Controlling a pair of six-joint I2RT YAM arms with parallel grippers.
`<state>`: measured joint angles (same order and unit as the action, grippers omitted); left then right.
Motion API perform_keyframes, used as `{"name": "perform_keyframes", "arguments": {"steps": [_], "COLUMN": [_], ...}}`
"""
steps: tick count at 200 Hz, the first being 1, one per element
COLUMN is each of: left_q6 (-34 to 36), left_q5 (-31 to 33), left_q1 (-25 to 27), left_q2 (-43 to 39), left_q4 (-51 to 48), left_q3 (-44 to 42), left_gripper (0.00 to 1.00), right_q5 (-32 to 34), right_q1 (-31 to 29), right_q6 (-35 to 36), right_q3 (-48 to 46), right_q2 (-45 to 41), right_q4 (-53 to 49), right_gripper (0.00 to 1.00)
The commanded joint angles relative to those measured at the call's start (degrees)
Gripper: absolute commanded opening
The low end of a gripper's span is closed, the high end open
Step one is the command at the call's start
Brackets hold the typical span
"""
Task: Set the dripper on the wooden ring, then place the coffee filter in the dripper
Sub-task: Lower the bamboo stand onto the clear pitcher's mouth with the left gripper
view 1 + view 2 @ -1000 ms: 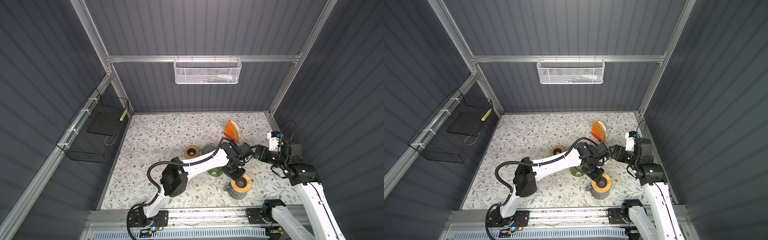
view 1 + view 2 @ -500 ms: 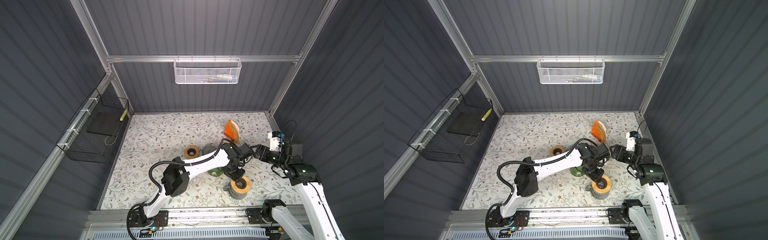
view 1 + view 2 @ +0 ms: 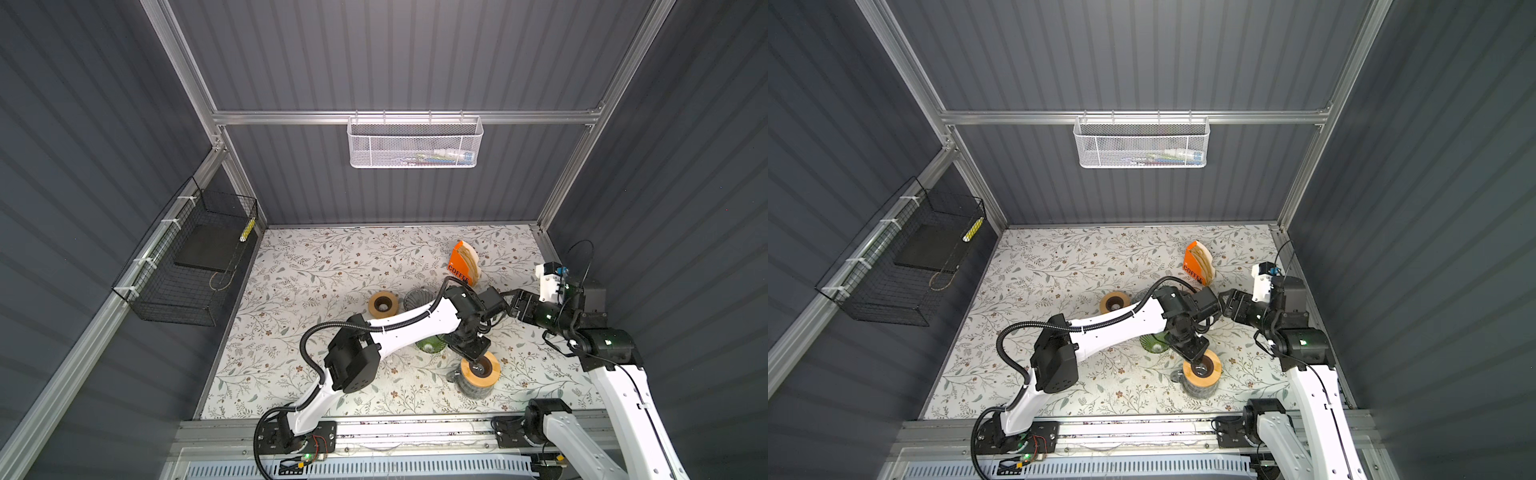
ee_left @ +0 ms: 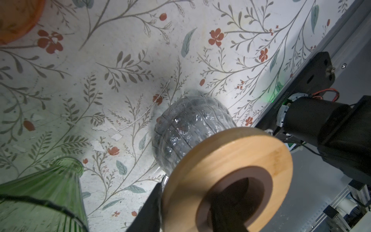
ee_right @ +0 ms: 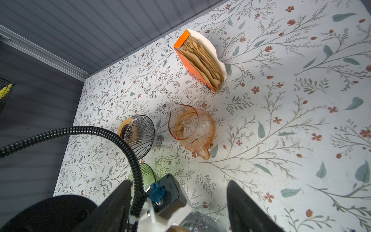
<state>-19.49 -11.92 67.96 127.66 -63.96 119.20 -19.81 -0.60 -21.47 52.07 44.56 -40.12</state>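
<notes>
Meanwhile, the left gripper (image 3: pixel 475 360) straddles the wood-collared dripper (image 4: pixel 220 152), its grip unclear. The empty right gripper (image 5: pixel 178 202) gapes wide, facing the filters (image 5: pixel 202 60) boxed at the rear. Next comes pinching one sheet free.

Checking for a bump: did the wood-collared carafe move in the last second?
Yes, slightly. The carafe's wooden collar is now a little nearer the front edge.

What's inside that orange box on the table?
A stack of brown paper filters stands in the orange box. Its wall hides their lower parts.
</notes>
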Motion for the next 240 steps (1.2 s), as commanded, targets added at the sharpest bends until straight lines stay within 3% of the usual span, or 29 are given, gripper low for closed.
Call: {"name": "perform_keyframes", "arguments": {"steps": [1,127,240], "left_q6": [0.5,-0.6,-0.6], "left_q5": [2.8,8.3,6.8], "left_q1": [0.4,-1.1,-1.0], "left_q2": [1.5,-0.7,-4.4], "left_q4": [-1.9,-0.3,0.8], "left_q3": [1.4,-0.8,-0.8], "left_gripper": [0.39,0.43,0.51], "right_q5": [-1.3,-1.4,-1.7], "right_q1": [0.2,0.2,0.3], "right_q6": [-0.1,-0.1,-0.9], "right_q3": [-0.8,-1.0,-0.1], "right_q2": [-0.6,-1.0,-1.1], "right_q4": [1.2,0.8,0.7], "right_gripper": [0.75,0.75,0.75]}}
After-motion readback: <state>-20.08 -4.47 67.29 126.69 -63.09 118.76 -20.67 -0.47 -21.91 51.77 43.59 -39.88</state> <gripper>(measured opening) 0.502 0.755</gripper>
